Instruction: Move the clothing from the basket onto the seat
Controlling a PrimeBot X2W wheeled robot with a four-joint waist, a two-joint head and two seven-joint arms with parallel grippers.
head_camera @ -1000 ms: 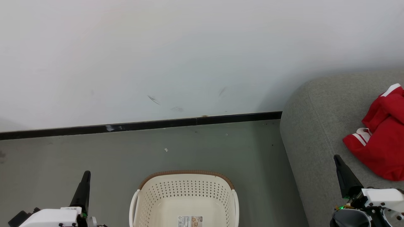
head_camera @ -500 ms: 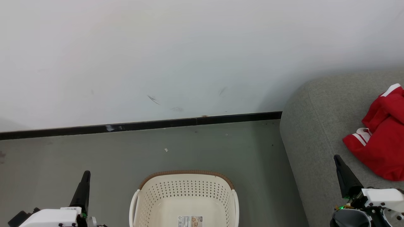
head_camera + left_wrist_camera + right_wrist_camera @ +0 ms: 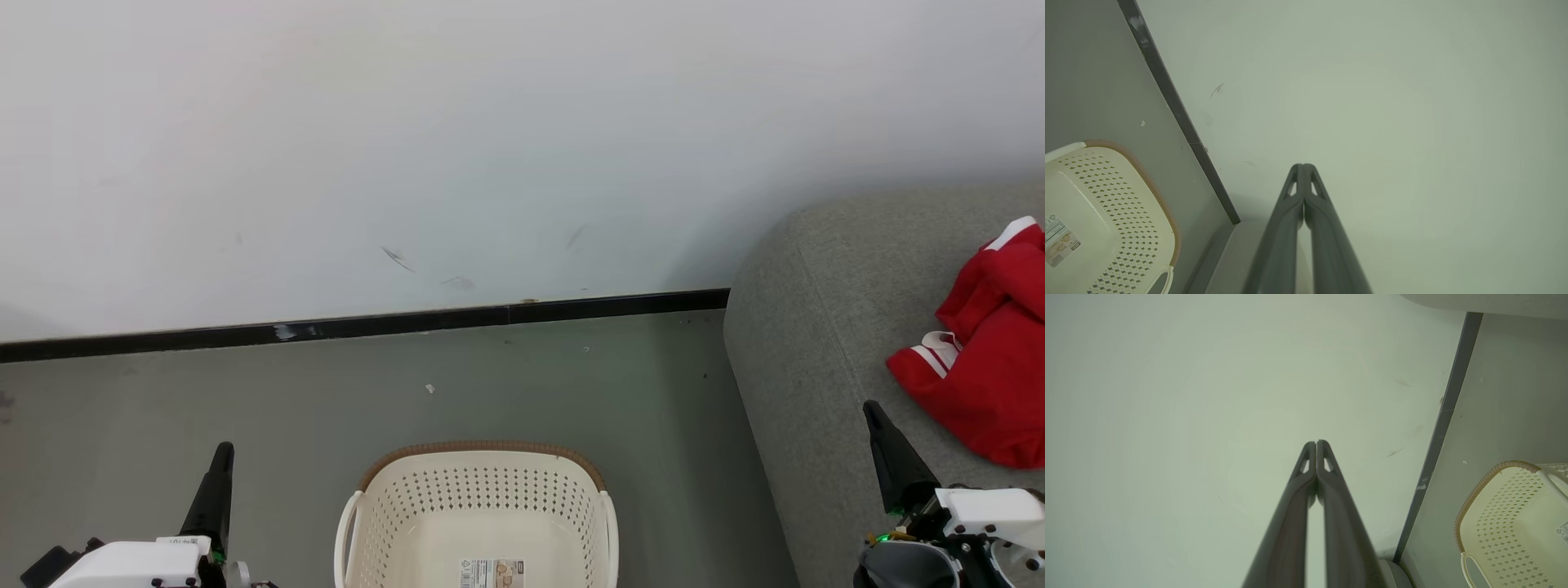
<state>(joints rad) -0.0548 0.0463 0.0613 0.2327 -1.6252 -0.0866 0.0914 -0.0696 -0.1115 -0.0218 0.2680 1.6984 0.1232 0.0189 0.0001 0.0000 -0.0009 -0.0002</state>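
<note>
The red clothing (image 3: 992, 359) with white stripes lies crumpled on the grey seat (image 3: 824, 327) at the right edge of the head view. On the floor at bottom centre stands the cream basket (image 3: 482, 498), holding nothing but a sticker on its inside bottom; it also shows as the basket (image 3: 1118, 212) in the left wrist view and the basket (image 3: 1511, 514) in the right wrist view. My left gripper (image 3: 222, 453) is shut and empty, left of the basket. My right gripper (image 3: 873, 412) is shut and empty over the seat's front, just left of the clothing. Both wrist views show shut fingertips, left gripper (image 3: 1303, 166) and right gripper (image 3: 1316, 443).
A white wall (image 3: 408, 147) with scuff marks rises behind, with a black baseboard (image 3: 367, 325) along its foot. Grey-green floor (image 3: 245, 392) spreads around the basket, up to the seat's rounded corner.
</note>
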